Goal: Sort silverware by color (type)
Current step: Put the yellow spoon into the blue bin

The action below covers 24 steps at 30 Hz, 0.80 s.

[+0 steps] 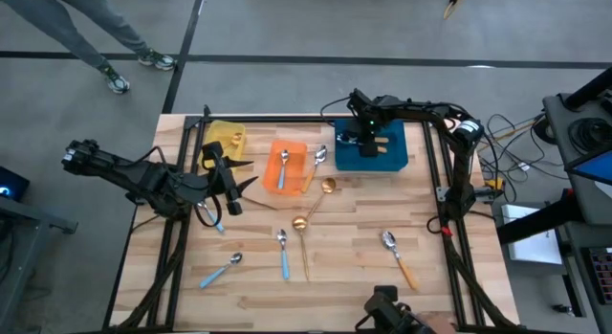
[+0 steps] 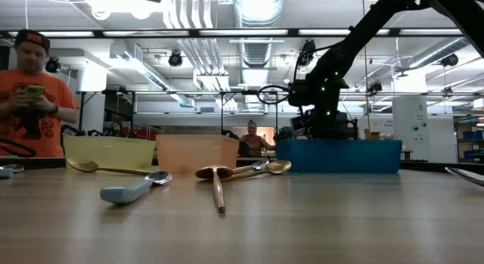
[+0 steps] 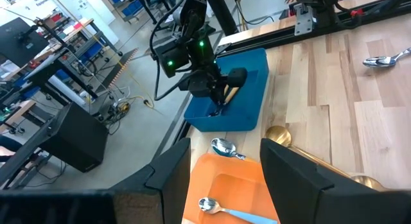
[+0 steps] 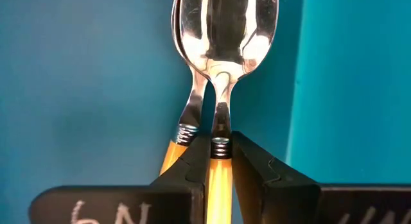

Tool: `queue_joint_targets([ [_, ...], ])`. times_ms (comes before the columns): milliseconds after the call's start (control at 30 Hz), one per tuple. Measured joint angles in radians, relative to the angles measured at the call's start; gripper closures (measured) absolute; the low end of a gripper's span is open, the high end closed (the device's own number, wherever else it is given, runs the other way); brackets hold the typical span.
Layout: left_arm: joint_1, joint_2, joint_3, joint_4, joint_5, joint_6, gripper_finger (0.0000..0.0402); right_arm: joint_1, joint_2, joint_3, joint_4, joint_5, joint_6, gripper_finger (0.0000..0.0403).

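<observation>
two orange-handled spoons (image 4: 218,89) in blue bin (image 1: 392,160), one in right gripper (image 4: 220,161)

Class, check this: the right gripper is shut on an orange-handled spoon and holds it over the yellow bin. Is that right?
Not quite. The right gripper is shut on an orange-handled spoon, but it holds it over the blue bin, not the yellow one. The high view shows the bin; the right wrist view shows the grip against blue walls.
</observation>
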Motion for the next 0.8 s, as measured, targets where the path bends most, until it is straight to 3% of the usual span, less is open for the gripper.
queue_joint_targets([
  [267, 0.0, 0.0, 0.0, 0.0, 0.0, 0.011, 0.0233, 0.0, -0.003, 0.03, 0.01, 0.081, -0.001, 0.037],
  [800, 0.0, 0.0, 0.0, -0.001, 0.0, 0.011, 0.0233, 0.0, -0.001, 0.023, 0.02, 0.077, 0.021, 0.0369],
])
